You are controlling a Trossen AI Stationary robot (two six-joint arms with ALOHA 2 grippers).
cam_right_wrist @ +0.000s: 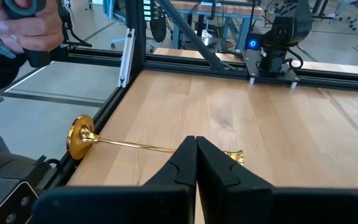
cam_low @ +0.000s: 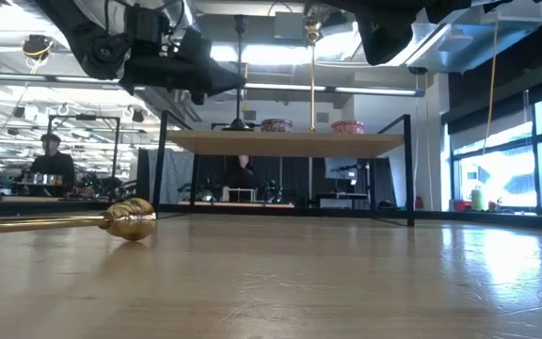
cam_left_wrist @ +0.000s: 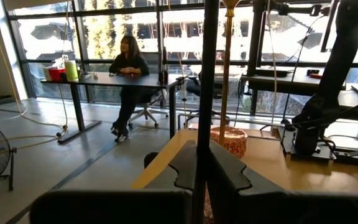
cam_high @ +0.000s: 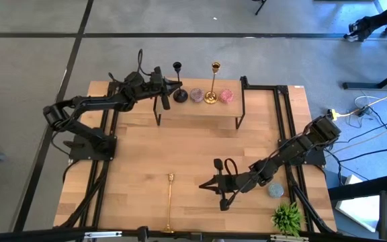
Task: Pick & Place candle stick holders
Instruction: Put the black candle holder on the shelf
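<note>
Left end effector pinching black candle stick holder upright on shelf; one gold holder just beyond, placed; right end effector pressed together, empty; second gold holder lying on bench ahead, left to pick.

Two dark jointed arms, black cable loops at wrists; each tool has broad matte-black fingers.

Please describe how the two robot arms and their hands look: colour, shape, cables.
Both arms are black and jointed, with looping black cables along them. The left hand and the right hand each end in two flat, dark fingers with notched inner edges. No markings are visible.
</note>
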